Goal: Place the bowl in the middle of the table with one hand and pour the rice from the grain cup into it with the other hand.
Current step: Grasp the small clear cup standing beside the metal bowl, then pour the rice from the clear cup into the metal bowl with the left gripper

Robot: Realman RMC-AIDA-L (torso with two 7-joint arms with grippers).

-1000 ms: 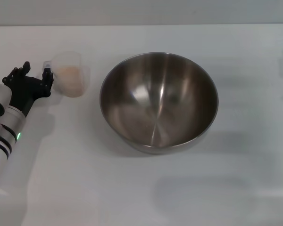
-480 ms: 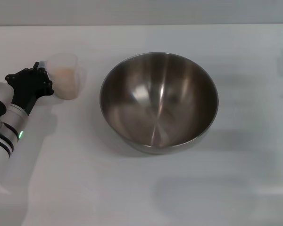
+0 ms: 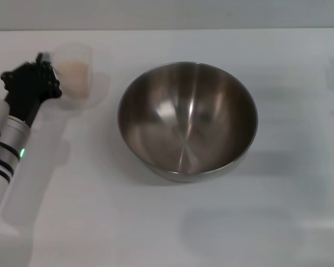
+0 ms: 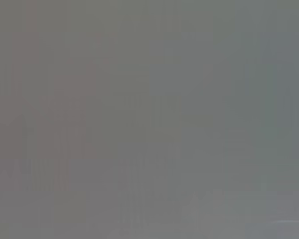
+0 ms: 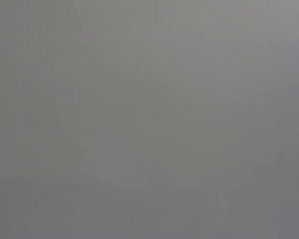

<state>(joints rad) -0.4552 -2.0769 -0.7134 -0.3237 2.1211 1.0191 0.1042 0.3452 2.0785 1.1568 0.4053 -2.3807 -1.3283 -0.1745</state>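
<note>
1. Bowl (image 3: 187, 119) sits upright near mid-table (image 3: 156, 222), nothing in it — placing step looks done; pour not yet begun.
2. Left gripper (image 3: 46, 69) is at the cup (image 3: 73, 75), far-left of the bowl and well apart from it. Black fingers meet the cup's near side, approx where the handle should be; jaws look closed on the cup, though the contact itself is hard to make out in the head view.
3. Cup appears lifted off the table and roughly upright, rice (image 3: 75, 69) visible as a pale pile inside. Both wrist views show only flat grey — no check on grip from there.
4. Right gripper not in view anywhere; can't tell its state.
5. Risk: handle-only pinch — cup could swing or twist in the jaws once tilted, w/ grains going early onto the table.
6. Risk: cup must cross the gap to the bowl rim; a jerky move w/ a part-full cup may slop rice over the lip before it gets there.
7. Risk: tilting short of the rim — stream lands on the table beside the bowl, not in it.
8. Risk: cup or wrist clips the rim; bowl is round-bottomed, unheld, prob. rocks or slides off centre.
9. Risk: pour too fast — grains could bounce off the smooth steel and out.
</note>
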